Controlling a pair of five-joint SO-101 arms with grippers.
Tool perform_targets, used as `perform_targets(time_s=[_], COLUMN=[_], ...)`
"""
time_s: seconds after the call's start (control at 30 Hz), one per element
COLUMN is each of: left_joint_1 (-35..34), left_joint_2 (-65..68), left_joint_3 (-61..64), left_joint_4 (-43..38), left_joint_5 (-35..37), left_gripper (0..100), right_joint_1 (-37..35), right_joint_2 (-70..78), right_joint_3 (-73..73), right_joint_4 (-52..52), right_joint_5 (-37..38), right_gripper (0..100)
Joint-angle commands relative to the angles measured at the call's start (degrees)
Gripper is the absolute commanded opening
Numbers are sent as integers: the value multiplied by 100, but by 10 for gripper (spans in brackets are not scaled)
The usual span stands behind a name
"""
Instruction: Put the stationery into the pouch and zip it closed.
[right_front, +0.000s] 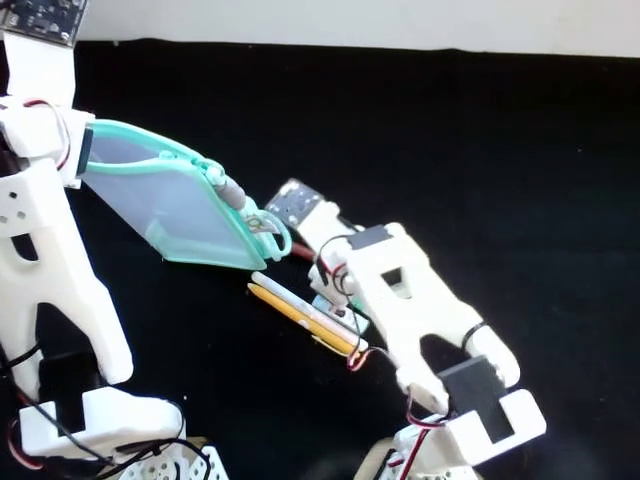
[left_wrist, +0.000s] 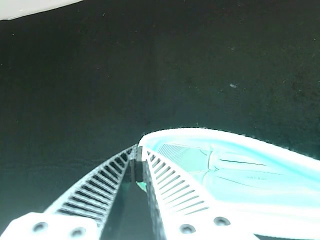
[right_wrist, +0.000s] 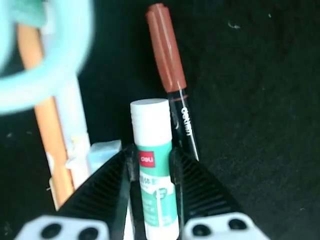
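Black table (right_front: 480, 150) lies under everything. Upper left, the left gripper (left_wrist: 136, 167) pinches the pouch (right_front: 175, 205) by its edge. Mid-frame, the right gripper (right_wrist: 151, 152) squeezes the glue stick (right_wrist: 149, 120) — it may slip, or bump the narrow pouch mouth and miss.

Both arms are white moulded plastic with black motor blocks at the joints. The left arm (right_front: 50, 250) has broad, flat, angular links, small round holes in one side plate, and thin red and black cables (right_front: 30, 425) looping around its base. The right arm (right_front: 420, 300) carries red and black wires (right_front: 340, 275) curling at its wrist and a dark circuit board (right_front: 293, 205) at its tip. The left end effector (left_wrist: 136, 167) has white, ribbed, slotted fingers with round screw holes at their roots. The right end effector (right_wrist: 150, 160) has dark ribbed fingers on a white base with screw holes.
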Motion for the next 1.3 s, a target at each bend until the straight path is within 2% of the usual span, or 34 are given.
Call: perform_targets(time_s=[0.0, 0.3, 0.4, 0.67, 0.77, 1.07, 1.27], left_joint_1=[92, 119, 119, 251, 330, 963, 1051], left_joint_2=[31, 31, 57, 48, 84, 75, 75], left_joint_3=[110, 110, 110, 110, 110, 620, 743], left_joint_4=[18, 35, 35, 44, 53, 26, 35], left_joint_5=[53, 53, 53, 53, 53, 70, 70], left_gripper=[7, 7, 7, 7, 7, 7, 7], right_joint_1=[251, 699, 637, -611, -1051, -1851, -2141], right_joint_2=[-295, -2949, -3134, -3108, -3099, -3081, -2730], right_joint_3=[-330, -998, -1560, -4435, -4840, -4831, -4708], right_joint_4=[215, 444, 400, -242, -286, -769, -796], right_joint_5=[-308, -1125, -1618, -3182, -3534, -3613, -3631], right_gripper=[9, 8, 7, 7, 7, 7, 7])
